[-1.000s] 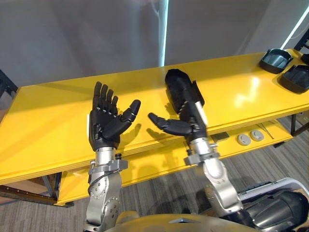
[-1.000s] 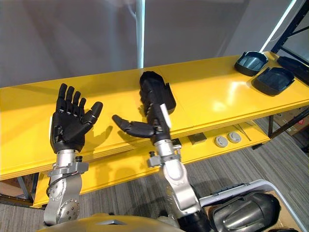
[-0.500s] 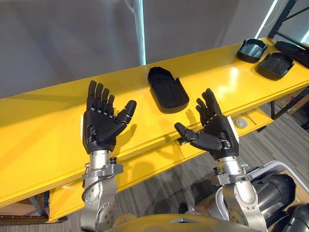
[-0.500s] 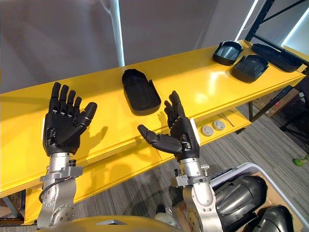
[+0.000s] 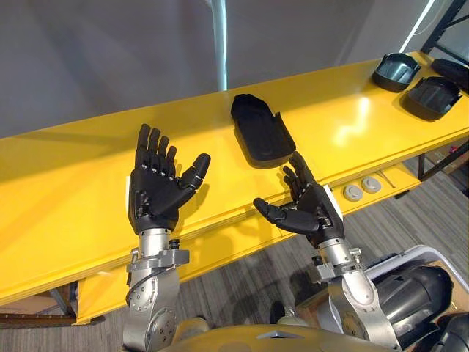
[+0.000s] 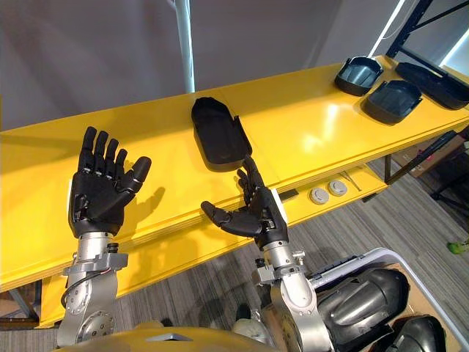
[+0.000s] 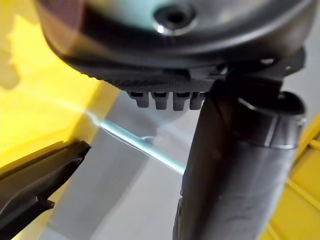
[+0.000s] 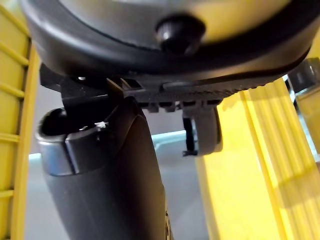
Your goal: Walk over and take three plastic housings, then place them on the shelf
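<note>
On the yellow shelf (image 5: 73, 169), just on the far side of my right hand (image 5: 311, 213), lies one plastic housing (image 5: 261, 130); that hand and my left hand (image 5: 155, 194) are spread empty, so I should withdraw without nudging it.

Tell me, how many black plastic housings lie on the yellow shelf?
4. The middle housing lies beyond the right hand; a rear housing and a nearer housing sit toward the right end; a long housing at the far right is cut off. More may be hidden.
</note>
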Robot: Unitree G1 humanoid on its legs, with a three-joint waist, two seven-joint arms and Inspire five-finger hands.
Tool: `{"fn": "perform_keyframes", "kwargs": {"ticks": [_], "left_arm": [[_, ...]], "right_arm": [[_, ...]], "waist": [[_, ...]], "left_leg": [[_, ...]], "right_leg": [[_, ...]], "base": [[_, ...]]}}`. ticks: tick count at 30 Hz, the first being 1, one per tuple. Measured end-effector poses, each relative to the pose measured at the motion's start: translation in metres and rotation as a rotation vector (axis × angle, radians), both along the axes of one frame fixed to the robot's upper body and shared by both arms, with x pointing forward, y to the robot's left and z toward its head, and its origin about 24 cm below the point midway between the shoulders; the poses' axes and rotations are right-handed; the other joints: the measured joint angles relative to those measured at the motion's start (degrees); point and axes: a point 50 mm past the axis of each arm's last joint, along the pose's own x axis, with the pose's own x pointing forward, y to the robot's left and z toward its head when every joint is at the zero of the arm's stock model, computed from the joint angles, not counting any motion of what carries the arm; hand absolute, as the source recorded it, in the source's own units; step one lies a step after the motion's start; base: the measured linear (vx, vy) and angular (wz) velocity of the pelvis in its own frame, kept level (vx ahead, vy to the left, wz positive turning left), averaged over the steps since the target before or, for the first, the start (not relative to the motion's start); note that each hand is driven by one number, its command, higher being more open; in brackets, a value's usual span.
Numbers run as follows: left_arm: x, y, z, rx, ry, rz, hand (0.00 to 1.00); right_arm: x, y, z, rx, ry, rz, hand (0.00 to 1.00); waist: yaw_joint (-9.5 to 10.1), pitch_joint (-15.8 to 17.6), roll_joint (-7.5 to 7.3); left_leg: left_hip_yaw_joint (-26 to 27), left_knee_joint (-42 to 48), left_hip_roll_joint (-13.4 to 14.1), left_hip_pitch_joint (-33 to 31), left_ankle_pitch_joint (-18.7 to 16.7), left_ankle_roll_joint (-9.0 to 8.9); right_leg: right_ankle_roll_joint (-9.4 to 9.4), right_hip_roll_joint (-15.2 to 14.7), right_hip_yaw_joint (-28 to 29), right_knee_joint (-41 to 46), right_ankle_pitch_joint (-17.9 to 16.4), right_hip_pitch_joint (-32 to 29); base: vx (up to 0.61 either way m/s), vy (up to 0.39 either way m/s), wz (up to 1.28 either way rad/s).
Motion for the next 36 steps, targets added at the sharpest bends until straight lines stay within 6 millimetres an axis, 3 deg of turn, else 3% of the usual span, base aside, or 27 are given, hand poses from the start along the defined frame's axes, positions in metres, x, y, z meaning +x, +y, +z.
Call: {"fn": "perform_keyframes", "kwargs": {"ticks": [8, 14, 21, 36], "left_arm": [[0.000, 0.003, 0.000, 0.002, 0.002, 0.014, 1.00], [0.000, 0.004, 0.000, 0.006, 0.000, 0.017, 1.00], [0.000, 0.010, 0.001, 0.019, -0.007, 0.038, 1.00], [-0.001, 0.011, -0.002, 0.032, 0.001, 0.021, 1.00]], "right_arm": [[0.006, -0.006, -0.007, -0.093, 0.016, -0.046, 1.00], [0.021, -0.014, -0.012, -0.138, 0.027, -0.133, 1.00], [0.030, -0.021, -0.007, -0.152, 0.002, -0.182, 1.00], [0.044, -0.020, -0.017, -0.140, 0.040, -0.212, 1.00]], "waist": [[0.20, 0.2, 0.03], [0.32, 0.3, 0.25], [0.59, 0.6, 0.65], [1.94, 0.6, 0.59]], "left_leg": [[-1.2, 0.2, -0.1, 0.1, 0.0, 0.03], [-1.8, 0.6, -0.1, 0.0, 0.1, 0.05], [-2.5, 0.7, -0.1, 0.0, 0.3, 0.07], [-3.6, -0.4, -0.2, 0.5, 1.4, -0.06]], "right_leg": [[0.00, -0.2, -1.1, 1.6, -1.1, 0.3], [-0.02, -0.2, -1.6, 1.9, -1.2, 0.6], [-0.02, -0.2, -2.2, 1.9, -1.2, 1.0], [-0.07, -0.1, -3.6, 1.8, -1.2, 1.9]], "base": [[-0.02, -0.001, 0.07], [-0.02, 0.002, 0.04], [-0.01, 0.001, 0.04], [-0.01, -0.001, 0.03]]}}
